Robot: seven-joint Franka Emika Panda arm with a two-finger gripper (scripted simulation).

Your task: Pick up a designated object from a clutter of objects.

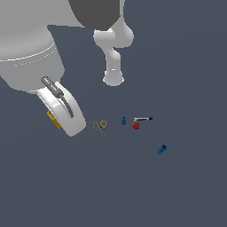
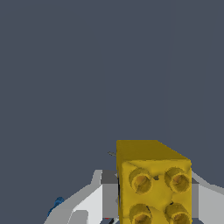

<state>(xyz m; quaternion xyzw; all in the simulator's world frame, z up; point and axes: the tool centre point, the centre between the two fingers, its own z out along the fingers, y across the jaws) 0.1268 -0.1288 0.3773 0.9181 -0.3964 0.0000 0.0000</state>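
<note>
Pickup looks done: your gripper (image 2: 153, 197) is clamped on the yellow block (image 2: 153, 183), apparently lifted, well left of the scissors (image 1: 101, 131) in the exterior view.

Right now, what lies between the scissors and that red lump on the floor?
In the exterior view, one small blue piece stands between the scissors and the red lump; the rest is bare floor.

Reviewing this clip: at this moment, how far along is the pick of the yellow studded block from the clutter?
Done: the yellow block sits between the gripper fingers in the wrist view and shows beside the wrist in the exterior view, away from the scissors, red lump and blue pieces. In hand: holding it. Whether it is off the floor is not clear. Left: probably only a steady hold.
</note>
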